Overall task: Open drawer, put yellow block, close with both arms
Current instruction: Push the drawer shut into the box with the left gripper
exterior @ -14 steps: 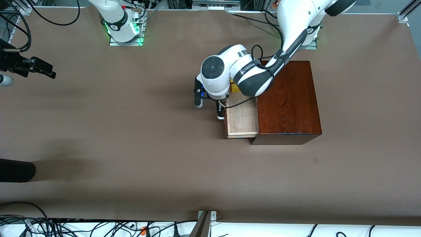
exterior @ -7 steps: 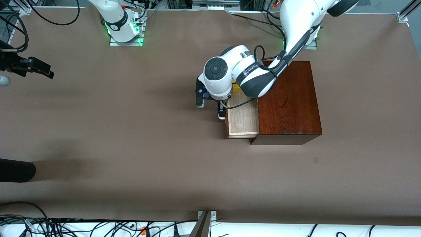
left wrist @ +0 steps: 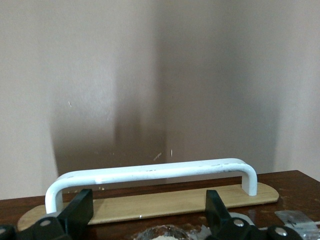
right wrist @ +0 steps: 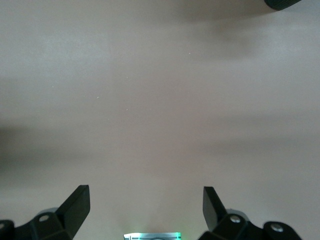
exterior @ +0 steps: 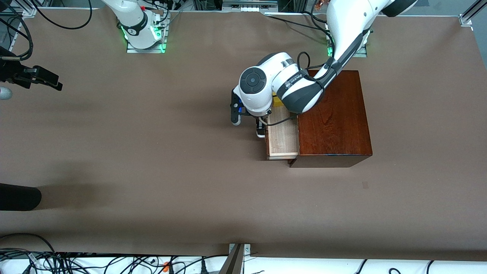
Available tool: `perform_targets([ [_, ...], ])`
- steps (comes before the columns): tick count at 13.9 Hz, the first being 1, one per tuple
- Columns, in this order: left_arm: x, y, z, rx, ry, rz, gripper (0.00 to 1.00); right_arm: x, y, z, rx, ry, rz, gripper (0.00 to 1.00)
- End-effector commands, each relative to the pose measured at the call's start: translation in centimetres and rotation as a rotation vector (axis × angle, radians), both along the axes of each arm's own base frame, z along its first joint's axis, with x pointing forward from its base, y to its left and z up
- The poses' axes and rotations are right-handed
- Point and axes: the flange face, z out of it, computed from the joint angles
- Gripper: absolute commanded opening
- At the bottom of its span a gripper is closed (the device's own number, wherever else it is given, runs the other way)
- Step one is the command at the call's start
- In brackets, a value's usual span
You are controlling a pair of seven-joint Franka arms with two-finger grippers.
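Push the drawer (exterior: 282, 139) squarely toward 3 o'clock; your left gripper (left wrist: 145, 212) gapes empty at the handle (left wrist: 150, 172), the right gripper (right wrist: 145, 210) waits, spread, holding nothing.

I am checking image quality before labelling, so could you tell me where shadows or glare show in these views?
Front view: soft arm shadows on the table, a mild sheen on the wooden box. Left wrist view: a dark shadow on the table above the drawer and its white handle. Right wrist view: faint shadow bands, a green glow at the bottom edge.
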Motion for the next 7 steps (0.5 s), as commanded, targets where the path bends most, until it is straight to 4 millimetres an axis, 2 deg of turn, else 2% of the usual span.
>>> perform_targets([
  [1, 0.5, 4.3, 1.4, 0.108, -0.007, -0.005, 1.00, -0.3, -0.2, 0.4, 0.003, 0.004, 0.006, 1.00],
  [7, 1.2, 6.7, 1.0, 0.163, 0.035, 0.025, 1.00, -0.3, -0.2, 0.4, 0.003, 0.005, 0.008, 1.00],
])
